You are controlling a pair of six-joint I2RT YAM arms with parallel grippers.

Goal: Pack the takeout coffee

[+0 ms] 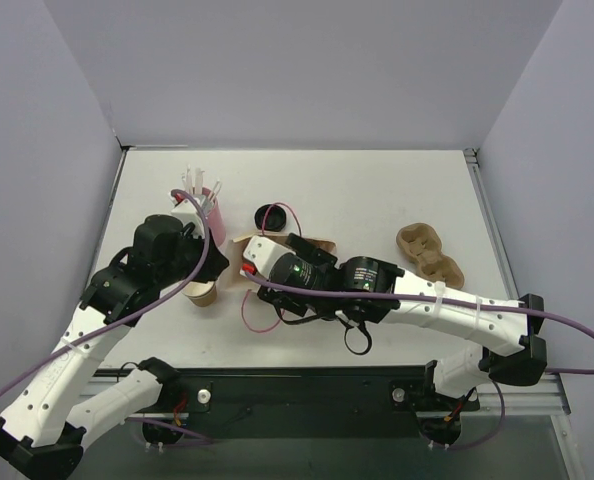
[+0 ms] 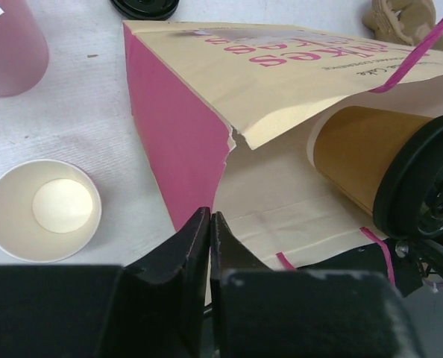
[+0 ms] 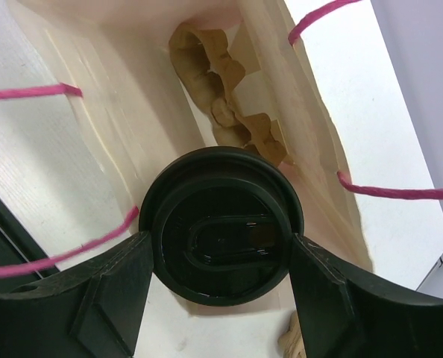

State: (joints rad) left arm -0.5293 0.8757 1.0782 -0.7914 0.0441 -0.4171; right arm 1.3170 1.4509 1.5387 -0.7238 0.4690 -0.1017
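The takeout coffee (image 2: pixel 356 153), a brown paper cup with a black lid (image 3: pixel 221 231), is held tilted, lid up, in the mouth of a cream and pink paper bag (image 2: pixel 281 82) that stands upright. My right gripper (image 3: pixel 221 250) is shut on it, one finger pressed to each side of the lid. My left gripper (image 2: pixel 209 220) has its jaws pinched together on the bag's rim, where the pink side meets the cream panel. In the right wrist view a brown cardboard cup carrier (image 3: pixel 221 97) sits deep inside the bag.
A lidless brown paper cup (image 1: pixel 202 293) stands just left of the bag. A pink cup of white straws (image 1: pixel 202 200) and a loose black lid (image 1: pixel 270 215) sit behind it. Another cardboard carrier (image 1: pixel 429 255) lies at the right. Pink cord handles trail from the bag.
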